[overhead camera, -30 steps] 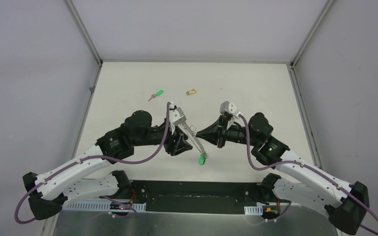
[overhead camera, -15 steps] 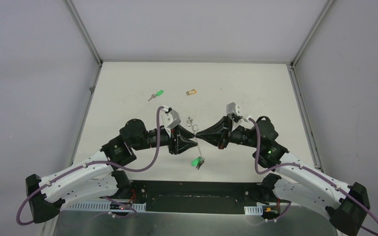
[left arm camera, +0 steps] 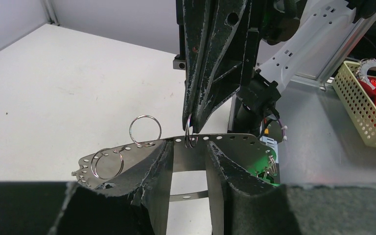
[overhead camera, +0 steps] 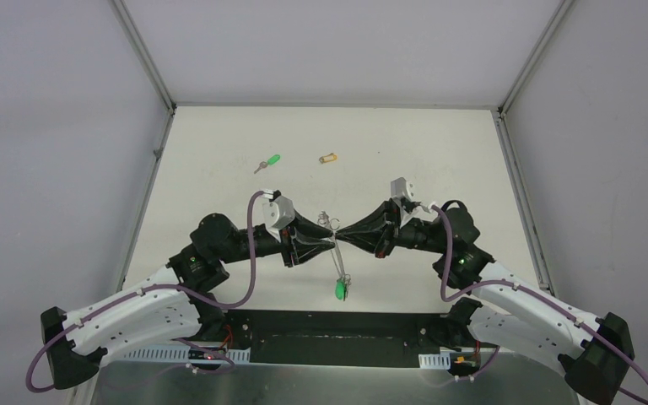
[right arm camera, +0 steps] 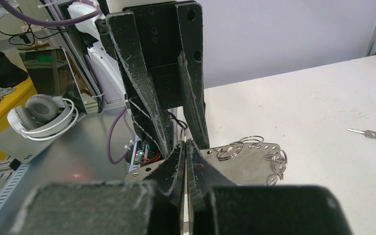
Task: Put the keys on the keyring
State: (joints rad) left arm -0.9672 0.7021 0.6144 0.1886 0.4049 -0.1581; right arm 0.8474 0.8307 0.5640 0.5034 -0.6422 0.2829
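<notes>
Two arms, left arm (overhead camera: 135, 295) and right arm (overhead camera: 523, 299), are being held tip to tip high over the tabletop's (overhead camera: 439, 169) middle. One keyring (right arm camera: 245, 164) is being straddled by the left gripper (left arm camera: 188, 152), fingers apart, grip not tellable. The right gripper (right arm camera: 185, 145) is being pressed shut on it. Three keys: hanging green key (overhead camera: 338, 290) being dangled below it, loose green key (overhead camera: 272, 159) and yellow-tan key (overhead camera: 328, 158) being shown nearer the far edge. The white top is being enclosed by three grey walls (overhead camera: 321, 51).

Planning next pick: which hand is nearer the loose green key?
Left hand, barely: loose green key lies beyond it, leftward. Right hand, pinching the keyring, meets it tip to tip.
</notes>
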